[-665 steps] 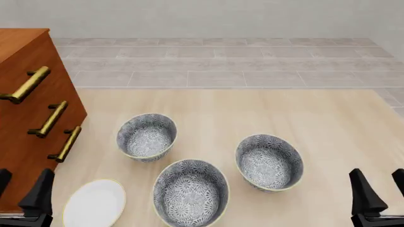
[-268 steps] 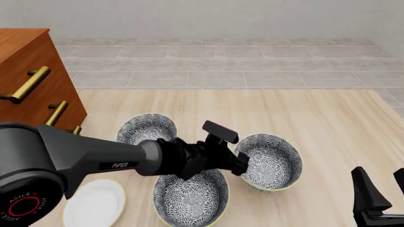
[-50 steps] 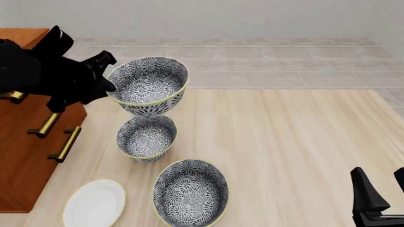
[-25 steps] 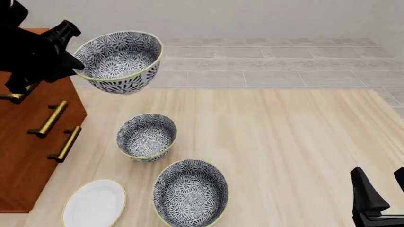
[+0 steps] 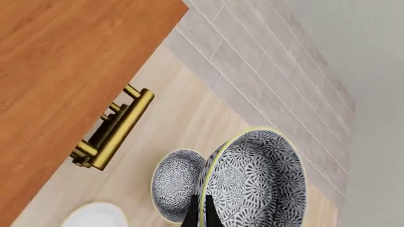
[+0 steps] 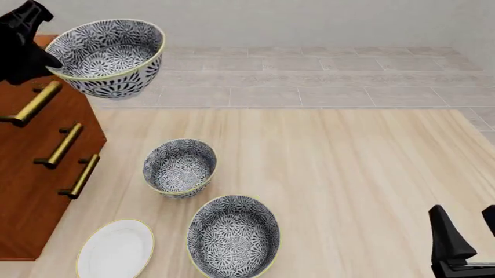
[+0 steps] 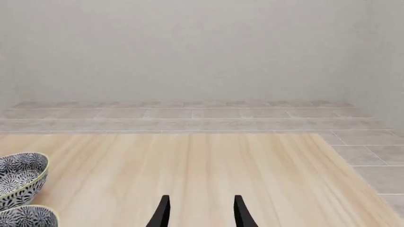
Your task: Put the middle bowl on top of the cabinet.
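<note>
Two bowls (image 6: pixel 233 236) and a white plate (image 6: pixel 116 249) sit near the table's (image 6: pixel 371 174) near-left corner, far from the idle right gripper (image 7: pixel 199 212), fingers spread. Farther off, the left gripper (image 6: pixel 31 49) pinches the carried bowl (image 6: pixel 108 57) — blue-and-white floral, yellow-rimmed — level beside the cabinet's (image 6: pixel 31 168) top edge. Next, I judge: shift it over the top, lower, release.

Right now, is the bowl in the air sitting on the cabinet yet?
Not yet. The left gripper holds the bowl by its rim, in the air and slightly tilted, beside the cabinet top.
</note>
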Controlling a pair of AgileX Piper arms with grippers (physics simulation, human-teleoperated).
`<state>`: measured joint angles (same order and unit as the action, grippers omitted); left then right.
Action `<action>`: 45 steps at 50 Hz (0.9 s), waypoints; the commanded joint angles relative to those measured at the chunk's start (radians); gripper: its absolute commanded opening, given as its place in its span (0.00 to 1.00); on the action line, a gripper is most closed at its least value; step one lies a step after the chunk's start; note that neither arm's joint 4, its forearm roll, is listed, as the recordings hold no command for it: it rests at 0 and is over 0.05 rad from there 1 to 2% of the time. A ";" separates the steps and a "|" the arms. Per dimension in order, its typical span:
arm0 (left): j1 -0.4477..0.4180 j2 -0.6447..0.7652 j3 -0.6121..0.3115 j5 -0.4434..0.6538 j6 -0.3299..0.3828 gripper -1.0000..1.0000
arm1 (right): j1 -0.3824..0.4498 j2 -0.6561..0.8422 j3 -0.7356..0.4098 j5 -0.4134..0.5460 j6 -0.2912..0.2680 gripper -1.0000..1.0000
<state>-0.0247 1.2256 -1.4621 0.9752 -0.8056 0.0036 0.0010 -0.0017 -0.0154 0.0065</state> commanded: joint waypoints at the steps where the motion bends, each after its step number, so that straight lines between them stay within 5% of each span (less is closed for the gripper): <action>1: 0.047 -0.005 -0.047 0.026 0.013 0.00 | 0.002 0.000 0.000 0.001 -0.003 1.00; 45: 0.202 0.006 -0.119 0.075 -0.001 0.00 | -0.001 0.000 0.000 0.000 -0.013 1.00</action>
<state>0.1470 1.2273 -1.5582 1.0442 -0.8057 0.0046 0.0012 -0.0018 -0.0137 -0.0070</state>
